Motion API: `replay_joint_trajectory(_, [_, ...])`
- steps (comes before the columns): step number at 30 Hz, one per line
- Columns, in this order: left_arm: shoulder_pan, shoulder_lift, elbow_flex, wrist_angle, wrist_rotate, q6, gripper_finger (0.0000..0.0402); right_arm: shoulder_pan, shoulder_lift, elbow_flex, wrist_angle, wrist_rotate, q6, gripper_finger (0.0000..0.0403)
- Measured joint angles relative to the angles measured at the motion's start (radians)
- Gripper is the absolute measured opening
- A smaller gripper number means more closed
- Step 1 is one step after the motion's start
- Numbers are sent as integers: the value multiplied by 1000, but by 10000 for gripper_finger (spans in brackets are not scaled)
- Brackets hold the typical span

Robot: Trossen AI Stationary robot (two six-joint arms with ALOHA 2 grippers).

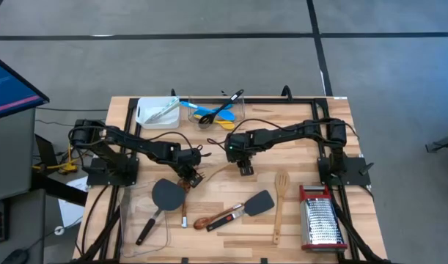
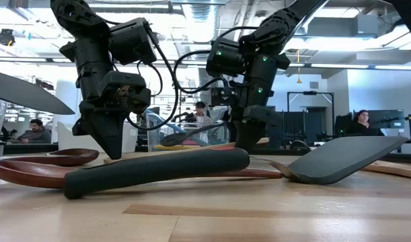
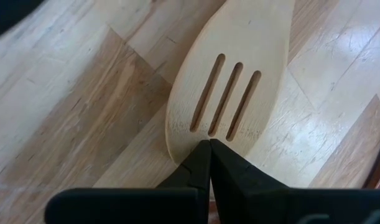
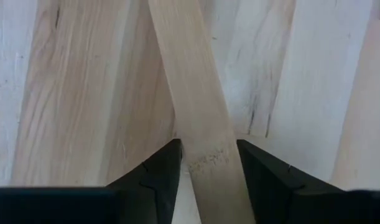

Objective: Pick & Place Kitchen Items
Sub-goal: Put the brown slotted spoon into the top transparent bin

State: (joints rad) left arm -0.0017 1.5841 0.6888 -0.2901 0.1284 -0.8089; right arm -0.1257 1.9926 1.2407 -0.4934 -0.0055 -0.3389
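The right gripper [image 4: 208, 165] is down on the table [image 1: 311, 147] near its middle, fingers apart on either side of a slotted wooden spatula's handle [image 4: 193, 93], seemingly not yet pinching it. The left gripper [image 3: 209, 163], pressed closed and empty, rests its tips against the slotted wooden spatula [image 3: 230, 87] at the blade's edge.

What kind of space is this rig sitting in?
Likely an open lab or office workshop, not a kitchen. Behind the wooden table, the low view shows seated people at desks and ceiling strip lights; a monitor stands beside the table on a bare grey floor.
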Motion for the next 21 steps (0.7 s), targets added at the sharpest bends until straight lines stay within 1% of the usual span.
replay_joint_trajectory(13, [1,-1,0,-9,-14,0,2,2,0,0,3,-2,-28,85])
replay_joint_trajectory(16, [0,-1,0,-9,-13,0,2,2,0,0,3,-2,-29,86])
replay_joint_trajectory(21, [0,0,0,-2,-6,0,2,7,0,0,3,4,0,101])
